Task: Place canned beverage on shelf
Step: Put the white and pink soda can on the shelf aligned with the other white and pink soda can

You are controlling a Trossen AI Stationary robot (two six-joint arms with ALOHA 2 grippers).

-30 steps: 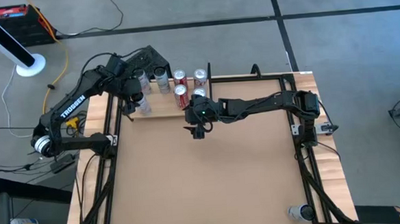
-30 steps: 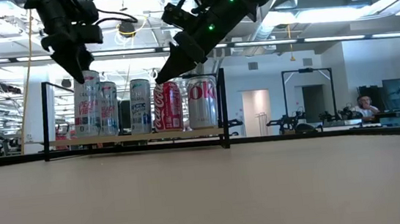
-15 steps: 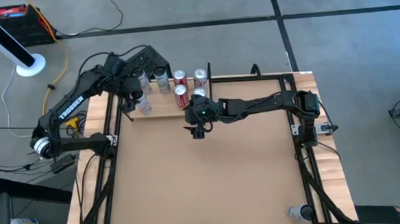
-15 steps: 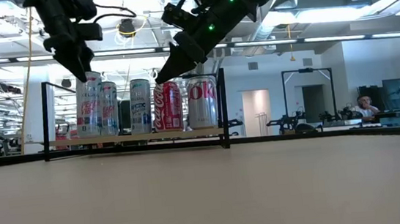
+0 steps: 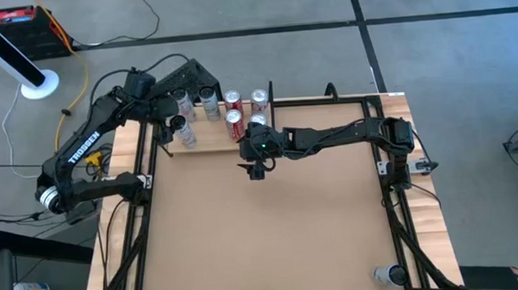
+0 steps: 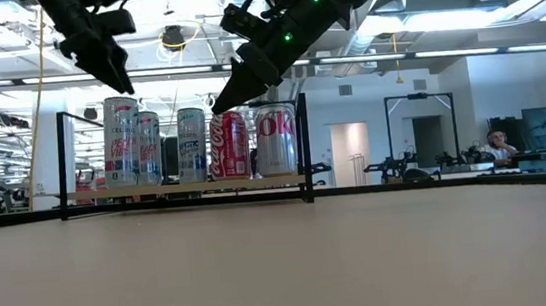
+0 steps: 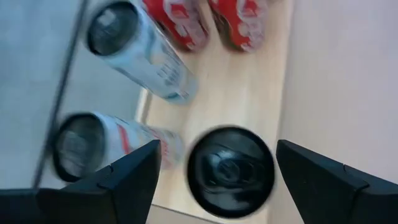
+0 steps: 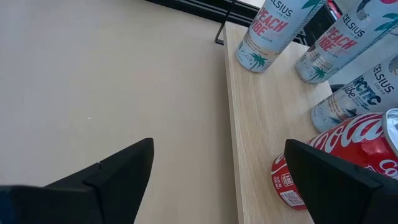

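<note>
Cans (image 6: pixel 190 145) cylindrical, glossy metal; shelf (image 8: pixel 267 124) pale grained wood.

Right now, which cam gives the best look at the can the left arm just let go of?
Low view: the can stands upright at the shelf's end, fully visible, left gripper open above it. Left wrist view shows only its dark top between the fingers. High view shows it small. Right wrist view shows its lower part.

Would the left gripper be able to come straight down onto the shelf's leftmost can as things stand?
Probably yes. The left gripper hovers open above the leftmost can, with only clear air between them; its neighbour stands close alongside, so room there looks tight.
</note>
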